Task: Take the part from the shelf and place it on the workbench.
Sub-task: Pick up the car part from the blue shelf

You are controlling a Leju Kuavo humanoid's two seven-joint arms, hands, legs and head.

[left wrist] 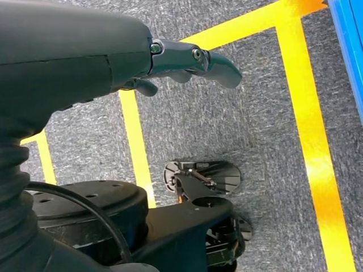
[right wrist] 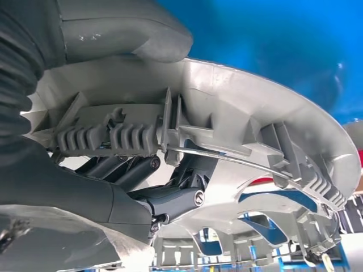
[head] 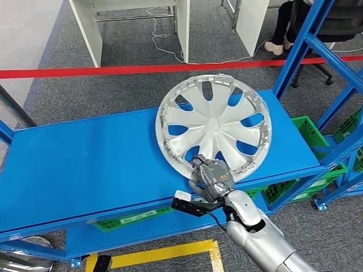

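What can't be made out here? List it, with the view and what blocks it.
- Wheel cover, right wrist view: its outer face is hidden; the camera faces its inner side.
- Person, head view: cut off by the top edge and a blue shelf post.
- Green crates, head view: contents hidden by the blue shelf.

Silver plastic wheel cover point(head: 214, 127) — round, spoked with oval cut-outs, inner side up, lying on the blue shelf point(head: 85, 164), right of frame centre — near rim overhanging.
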